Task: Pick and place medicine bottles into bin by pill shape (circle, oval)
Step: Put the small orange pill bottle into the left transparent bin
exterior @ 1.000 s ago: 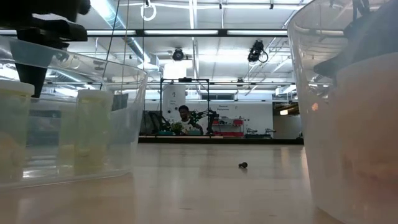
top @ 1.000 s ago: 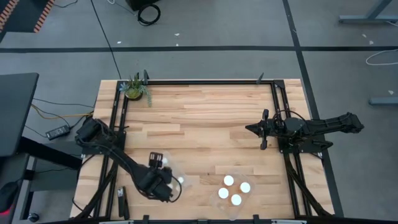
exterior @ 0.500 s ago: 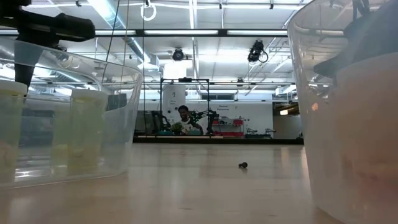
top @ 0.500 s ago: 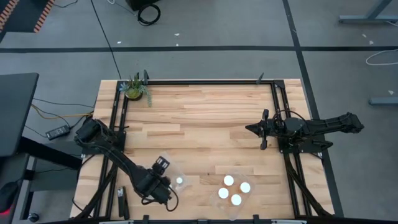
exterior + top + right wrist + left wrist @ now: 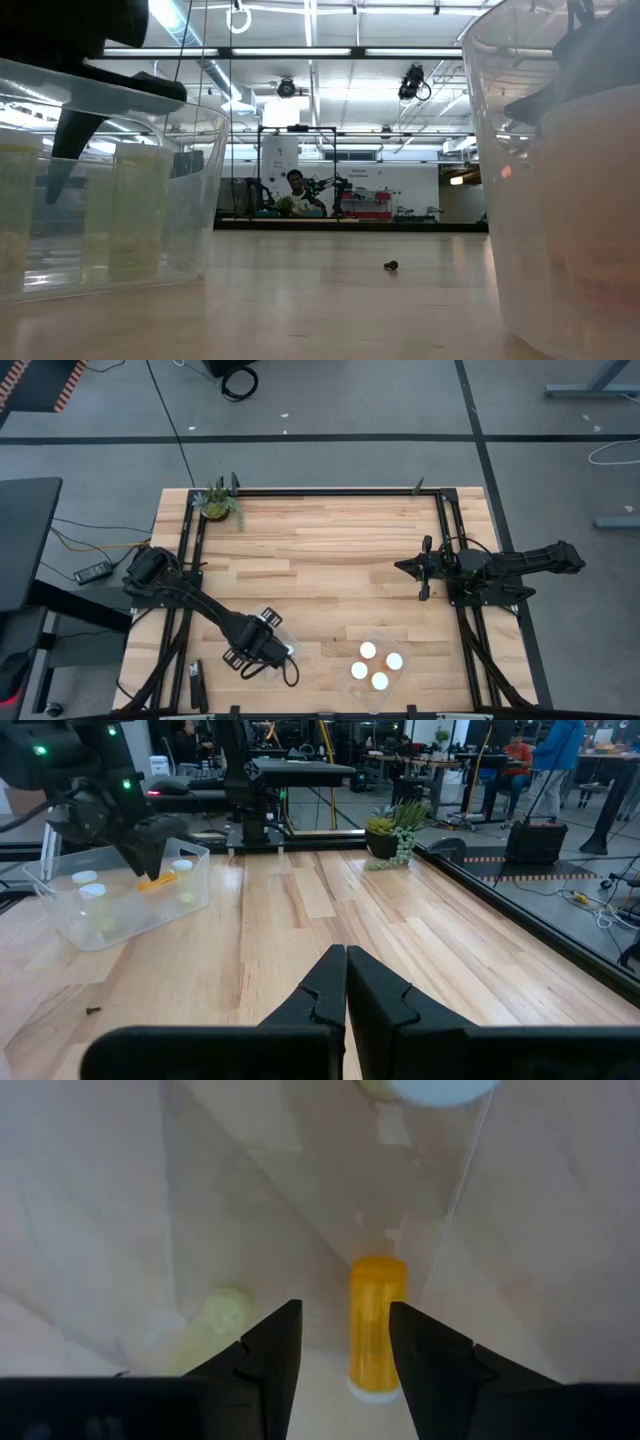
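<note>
Left pincer [image 5: 345,1315] low inside clear tub [image 5: 60,915] at near-left of counter [image 5: 330,550], fingers flanking tilted amber bottle [image 5: 377,1320]; gripped or free, cannot tell. 4 white-capped bottles [image 5: 375,665] upright in neighbouring tub. Right pincer [image 5: 346,955] clenched, empty, over counter's right side.

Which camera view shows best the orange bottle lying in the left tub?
The left wrist view: the orange bottle lies between the left gripper's open fingers. The right wrist view shows it small and far; the high view hides it; the low view is unclear.
</note>
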